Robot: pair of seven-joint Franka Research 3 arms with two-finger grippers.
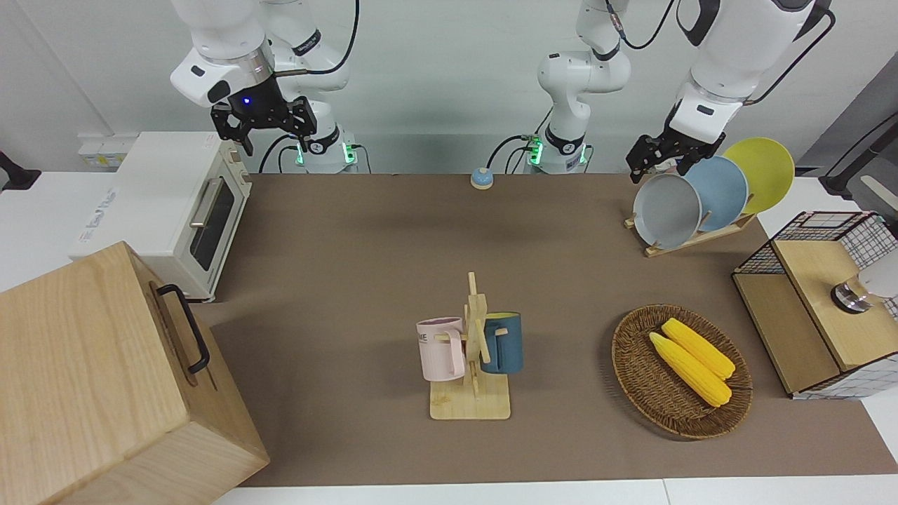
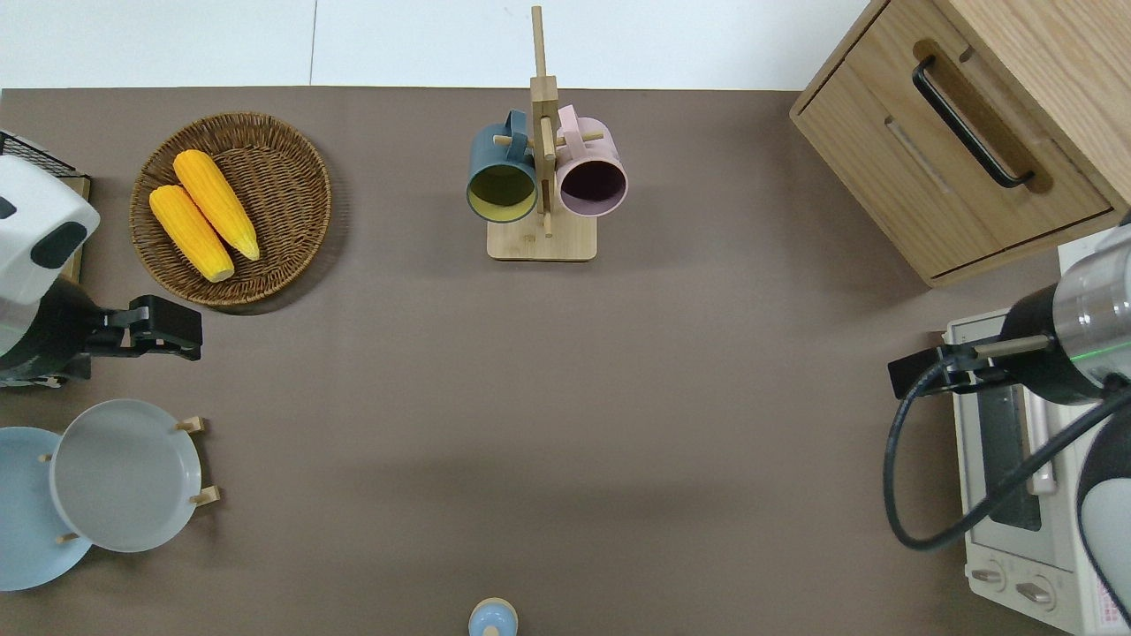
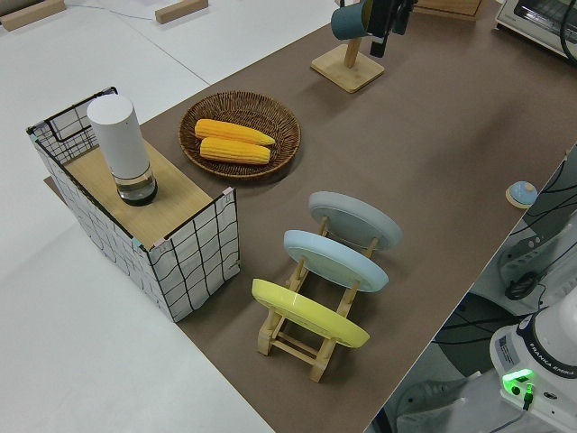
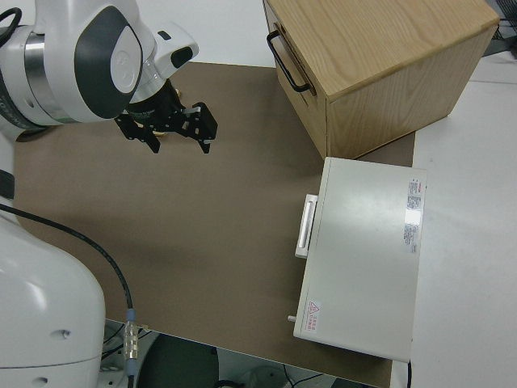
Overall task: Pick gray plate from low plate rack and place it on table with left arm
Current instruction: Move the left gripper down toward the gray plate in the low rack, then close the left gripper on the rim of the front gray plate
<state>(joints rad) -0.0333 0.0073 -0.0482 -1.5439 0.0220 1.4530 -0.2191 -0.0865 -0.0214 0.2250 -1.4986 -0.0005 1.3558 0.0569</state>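
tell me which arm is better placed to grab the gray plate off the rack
Left. The left gripper hangs at the rack's end of the table, over bare tabletop just past the gray plate in the low plate rack. The right arm is parked.
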